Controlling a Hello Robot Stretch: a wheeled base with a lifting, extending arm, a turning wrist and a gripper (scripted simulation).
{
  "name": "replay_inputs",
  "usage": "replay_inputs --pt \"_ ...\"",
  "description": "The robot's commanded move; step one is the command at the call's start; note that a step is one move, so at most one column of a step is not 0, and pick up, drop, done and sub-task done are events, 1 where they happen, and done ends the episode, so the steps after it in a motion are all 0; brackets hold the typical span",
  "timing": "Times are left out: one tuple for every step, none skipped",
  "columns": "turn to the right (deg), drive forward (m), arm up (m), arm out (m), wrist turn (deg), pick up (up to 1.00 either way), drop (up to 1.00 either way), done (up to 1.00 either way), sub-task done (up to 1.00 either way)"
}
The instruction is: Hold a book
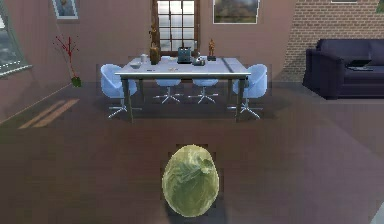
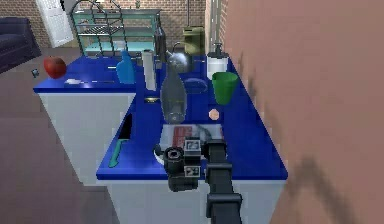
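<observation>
You had jaws at flat reddish book [image 2: 180, 135] lying on blue bench [image 2: 250, 140] near glass bottle [image 2: 173, 95]. Jaw state, any hold: could not tell. Reach step; next you'd need secure grip, straight lift.

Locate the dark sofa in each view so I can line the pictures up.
Forward view: dark sofa at the right edge, against the brick wall.
Arm side view: dark sofa in the top left corner, beyond the blue counter.
Shared landmark: the brick wall, seemingly also at the arm side view's top.

Dark arm [image 2: 222, 195], seemingly white marker squares [image 2: 192, 150]
</observation>
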Motion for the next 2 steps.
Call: replay_inputs --pt "0.0 0.0 0.0 0.0 0.0 1.0 0.0 0.0 0.0" --pt "0.0 0.0 0.1 0.0 0.0 0.0 0.0 0.0 0.0"
